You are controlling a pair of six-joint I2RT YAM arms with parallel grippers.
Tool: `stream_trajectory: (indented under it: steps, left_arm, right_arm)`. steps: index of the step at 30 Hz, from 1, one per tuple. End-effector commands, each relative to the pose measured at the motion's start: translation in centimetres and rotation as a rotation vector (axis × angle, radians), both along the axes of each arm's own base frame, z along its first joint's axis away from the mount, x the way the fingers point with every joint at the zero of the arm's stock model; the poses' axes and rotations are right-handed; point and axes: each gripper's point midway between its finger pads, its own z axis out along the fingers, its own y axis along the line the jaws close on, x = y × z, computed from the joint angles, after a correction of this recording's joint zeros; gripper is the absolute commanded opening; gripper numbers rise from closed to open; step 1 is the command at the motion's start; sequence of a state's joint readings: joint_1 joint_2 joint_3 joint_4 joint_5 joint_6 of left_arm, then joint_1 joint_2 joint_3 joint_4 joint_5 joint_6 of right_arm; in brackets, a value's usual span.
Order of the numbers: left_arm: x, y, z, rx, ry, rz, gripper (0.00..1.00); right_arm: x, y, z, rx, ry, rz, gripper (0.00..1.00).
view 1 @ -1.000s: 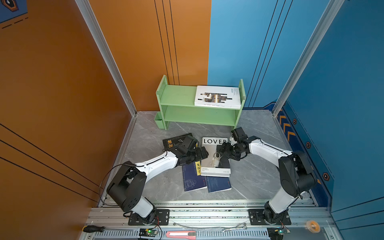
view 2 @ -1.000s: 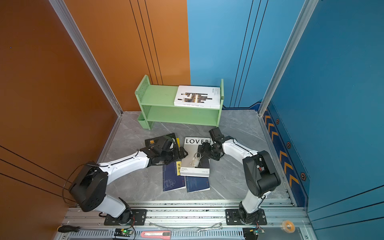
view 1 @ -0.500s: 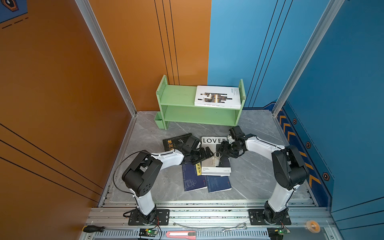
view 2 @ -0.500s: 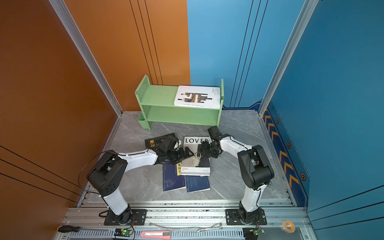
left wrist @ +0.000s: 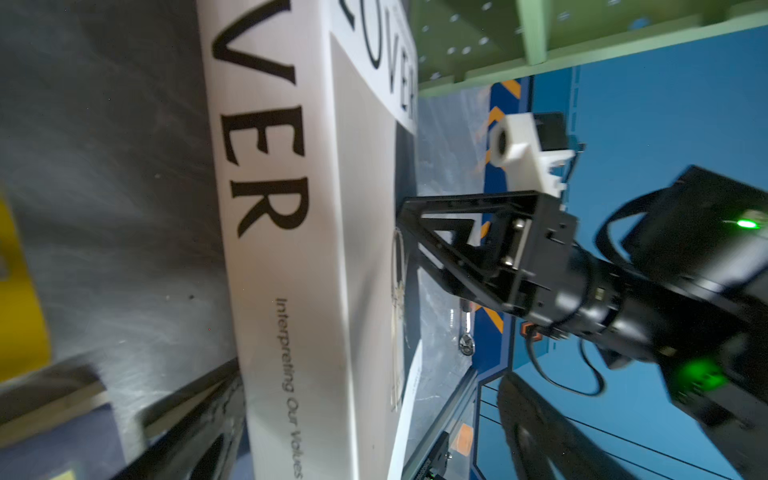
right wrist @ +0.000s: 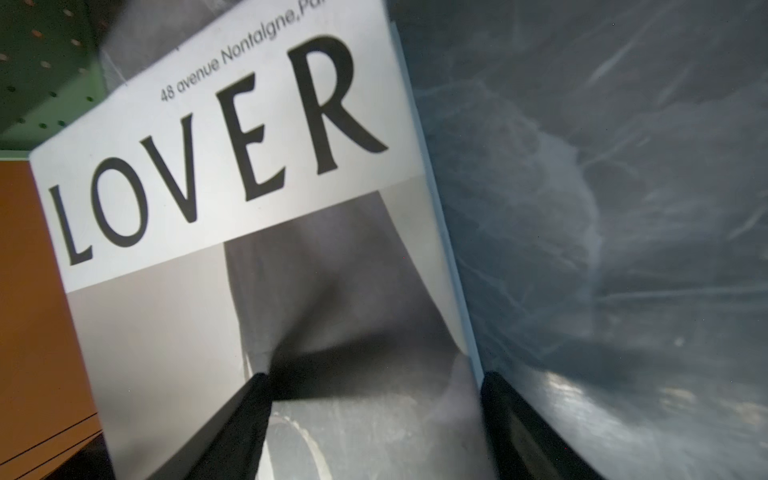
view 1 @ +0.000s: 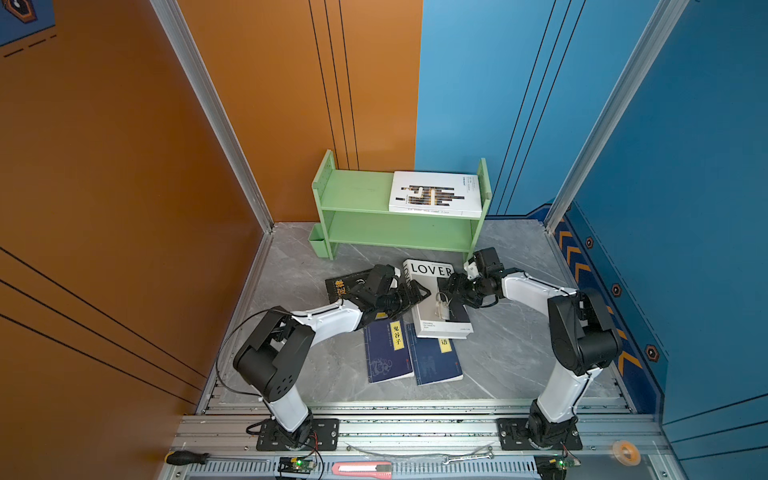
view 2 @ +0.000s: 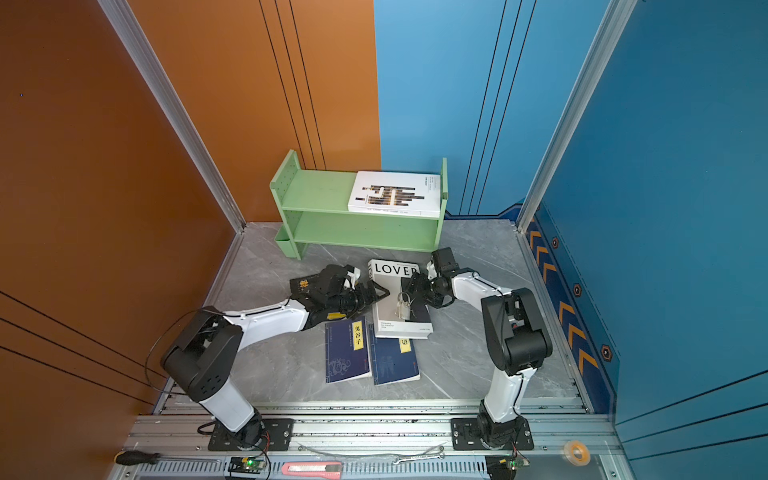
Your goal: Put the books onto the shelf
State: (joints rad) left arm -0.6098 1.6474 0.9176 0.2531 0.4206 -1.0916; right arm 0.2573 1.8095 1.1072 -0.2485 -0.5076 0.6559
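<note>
Flanking the white LOVER book, which lies on the floor before the green shelf: left gripper, jaws spread, at its spine; right gripper, jaws apart, straddling its opposite edge.

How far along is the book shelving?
Done: one white book with black bars lies on the pale green two-tier shelf's top tier. In hand: the open left claw and open right claw flank the white LOVER book, not yet gripped. Left: that book, the black book with yellow characters, two navy yellow-labelled books, and a yellow book mostly hidden by the left arm.
</note>
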Motion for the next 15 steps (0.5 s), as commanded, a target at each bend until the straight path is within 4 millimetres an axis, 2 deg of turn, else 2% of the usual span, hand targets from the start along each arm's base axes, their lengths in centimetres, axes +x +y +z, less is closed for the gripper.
stream_trajectory:
  steps: [1,5,9,15]
  left_arm:
    - [-0.9,-2.5,7.2,-0.187,-0.171,-0.075,0.93]
    - [-1.3,-3.5,6.5,-0.19,-0.148,-0.076,0.92]
    - [-1.4,-5.1,7.2,-0.211,-0.167,-0.083,0.92]
    - [-0.9,-5.7,7.1,-0.204,-0.171,-0.057,0.91]
  right_arm:
    - [-2.5,2.0,-0.6,0.106,0.078,0.062,0.81]
    - [-2.6,2.5,-0.6,0.144,0.083,0.08,0.81]
    - [-2.7,3.0,-0.2,0.188,0.078,0.093,0.81]
    - [-2.9,2.8,-0.2,0.203,0.078,0.089,0.82]
